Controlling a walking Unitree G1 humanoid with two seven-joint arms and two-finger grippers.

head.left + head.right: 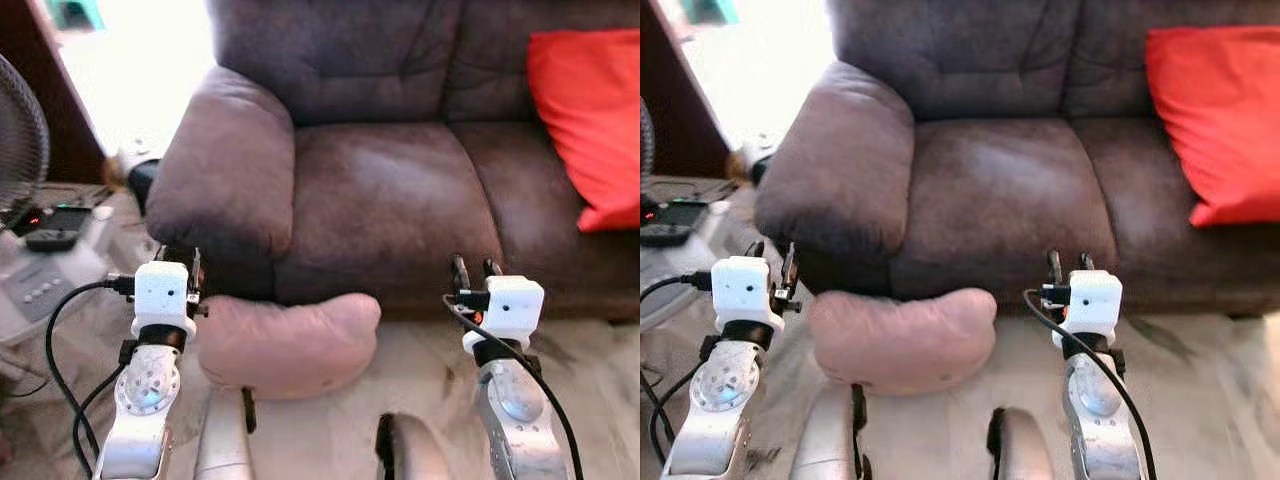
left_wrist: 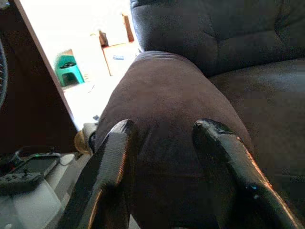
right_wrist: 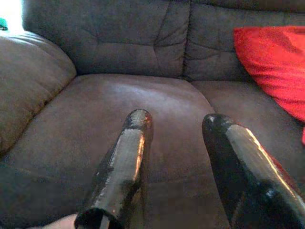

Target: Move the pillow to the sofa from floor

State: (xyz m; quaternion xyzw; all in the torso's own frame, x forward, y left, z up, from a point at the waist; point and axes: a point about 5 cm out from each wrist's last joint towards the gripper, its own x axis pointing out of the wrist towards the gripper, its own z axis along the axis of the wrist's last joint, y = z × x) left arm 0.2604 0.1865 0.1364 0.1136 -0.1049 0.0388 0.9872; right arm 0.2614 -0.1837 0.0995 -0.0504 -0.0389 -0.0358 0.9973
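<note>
- Left eye view, far left of the frame: a fan (image 1: 20, 140) at the edge, with a remote (image 1: 55, 228) lying below it on a grey device and black cables trailing over the floor (image 1: 600, 380).
- Lower left: the left gripper (image 1: 177, 262) is raised in front of the armrest (image 1: 228, 170) of the sofa (image 1: 390, 180). In the left wrist view its fingers (image 2: 107, 167) stand apart with nothing between them, pointing at the armrest.
- Lower centre: the pink pillow (image 1: 288, 342) lies on the floor, pressed against the sofa's front, just right of the left gripper and between the two arms.
- Lower right: the right gripper (image 1: 475, 270) is held up before the seat cushion, apart from the pillow. In the right wrist view its fingers (image 3: 126, 162) are spread and empty.
- Upper right: a red cushion (image 1: 590, 110) leans on the sofa's backrest.
</note>
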